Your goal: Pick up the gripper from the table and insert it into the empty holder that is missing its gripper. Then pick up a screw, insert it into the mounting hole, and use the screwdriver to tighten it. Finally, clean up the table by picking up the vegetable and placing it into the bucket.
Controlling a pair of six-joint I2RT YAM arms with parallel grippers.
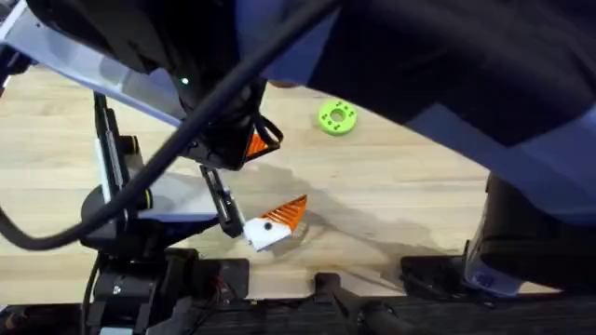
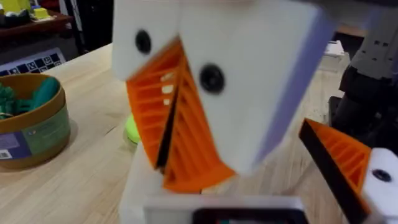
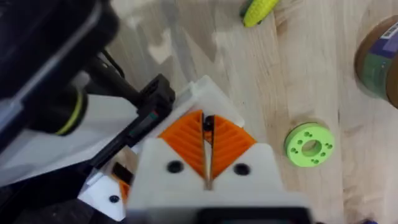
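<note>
1. Gripper, orange plastic wedge with black edge (image 2: 168,130): not held between the ribbed orange pads of the right claw (image 3: 204,124), which is closed narrow.
2. White angular plastic holder (image 2: 134,186): finger base of the left claw (image 1: 275,223), which is spread wide; the wedge is seated on it.
3. Screw insertion and tightening: judged outstanding.
4. Yellow toy vegetable with green end (image 3: 258,9): lying on the pale wooden worktop (image 1: 419,205), apart from the round brown-orange bucket (image 2: 31,124); clean-up remains.
</note>
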